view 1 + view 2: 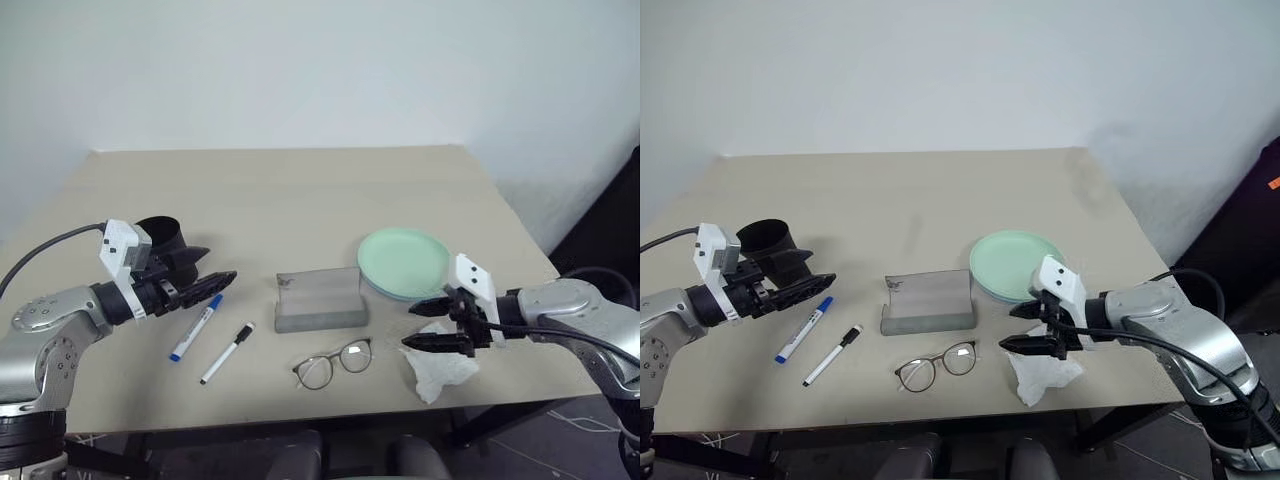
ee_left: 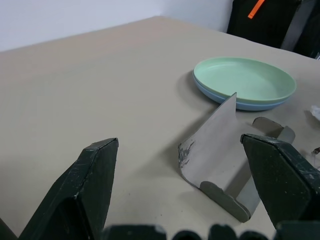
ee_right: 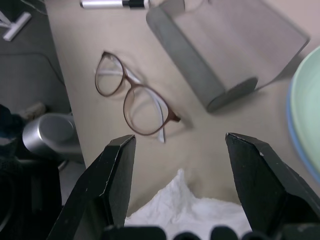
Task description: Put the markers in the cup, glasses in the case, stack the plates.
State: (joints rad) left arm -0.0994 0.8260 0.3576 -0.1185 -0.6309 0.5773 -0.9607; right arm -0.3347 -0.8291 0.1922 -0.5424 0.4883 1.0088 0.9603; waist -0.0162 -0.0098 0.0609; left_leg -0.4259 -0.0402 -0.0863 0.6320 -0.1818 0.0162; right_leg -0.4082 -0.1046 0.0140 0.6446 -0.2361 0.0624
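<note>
Now | right gripper point(image 1: 430, 324) spread above tissue point(image 1: 440, 370) | glasses point(image 1: 333, 362) just beside

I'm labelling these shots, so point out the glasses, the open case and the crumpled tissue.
glasses point(image 3: 132, 102), right wrist view, on the bridge.
case point(image 1: 320, 316), left eye view, on the front wall.
tissue point(image 1: 440, 372), left eye view, on its middle.

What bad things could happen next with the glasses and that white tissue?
The glasses lie near the table's front edge, so a clumsy grab might push them off. The crumpled tissue sits right under the open right gripper, so it could get pinched or dragged along instead. The case stands open with its lid up, close behind the glasses; a bump might knock it shut or shove it.
</note>
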